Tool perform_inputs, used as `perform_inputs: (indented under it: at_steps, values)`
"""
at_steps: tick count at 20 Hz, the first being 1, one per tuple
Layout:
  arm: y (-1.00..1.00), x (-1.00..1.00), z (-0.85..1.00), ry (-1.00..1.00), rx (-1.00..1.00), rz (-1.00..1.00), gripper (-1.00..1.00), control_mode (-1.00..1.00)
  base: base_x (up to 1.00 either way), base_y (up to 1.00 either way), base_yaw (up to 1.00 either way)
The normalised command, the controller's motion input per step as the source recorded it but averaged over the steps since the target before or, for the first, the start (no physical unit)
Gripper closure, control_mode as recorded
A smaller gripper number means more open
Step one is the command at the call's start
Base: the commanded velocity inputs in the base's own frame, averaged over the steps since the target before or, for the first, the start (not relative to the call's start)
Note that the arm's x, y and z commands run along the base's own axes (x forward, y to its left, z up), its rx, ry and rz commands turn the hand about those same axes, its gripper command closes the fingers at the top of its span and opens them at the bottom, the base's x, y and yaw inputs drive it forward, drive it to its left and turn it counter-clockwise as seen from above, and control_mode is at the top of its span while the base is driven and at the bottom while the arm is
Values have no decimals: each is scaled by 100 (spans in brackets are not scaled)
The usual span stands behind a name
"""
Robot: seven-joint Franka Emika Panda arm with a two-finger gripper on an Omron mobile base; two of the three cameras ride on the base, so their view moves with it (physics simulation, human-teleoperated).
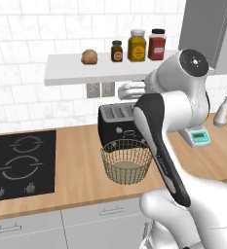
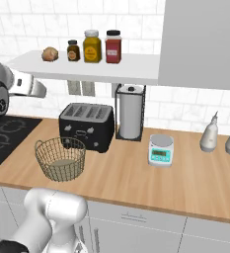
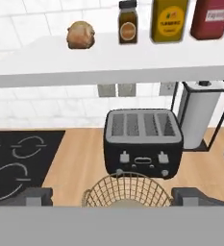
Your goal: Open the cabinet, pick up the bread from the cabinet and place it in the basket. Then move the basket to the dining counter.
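Observation:
The bread (image 1: 89, 57) (image 2: 50, 54) (image 3: 80, 35) is a small tan bun lying exposed at the left end of the white cabinet shelf (image 1: 71, 73). The wire basket (image 1: 126, 162) (image 2: 60, 158) (image 3: 127, 190) stands on the wood counter in front of the black toaster. My gripper (image 3: 114, 198) is open, with nothing between its fingers. It hangs above the basket and below the shelf, facing the wall. My hand (image 1: 130, 90) (image 2: 31, 88) is level with the shelf's underside, apart from the bread. The dining counter is out of view.
Brown, yellow and red jars (image 1: 137, 45) stand on the shelf right of the bread. A grey cabinet panel (image 2: 200, 39) hangs at the upper right. Toaster (image 2: 87, 126), paper towel holder (image 2: 130, 113), small scale (image 2: 161, 149), two bottles (image 2: 209, 133) and black stovetop (image 1: 20, 163) share the counter.

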Motion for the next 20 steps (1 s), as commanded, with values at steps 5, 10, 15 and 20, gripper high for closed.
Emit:
perform_inputs:
  at_steps: [5, 10, 15, 20]
  values:
    - [62, 68, 84, -25, 3, 0, -100, -100, 0, 0, 0]
    - [7, 85, 67, -8, 7, 0, -100, -100, 0, 0, 0]
    - [-4, 79, 45, 0, 13, 0, -100, -100, 0, 0, 0]
    - [20, 55, -4, 4, 7, 0, -100, -100, 0, 0, 0]
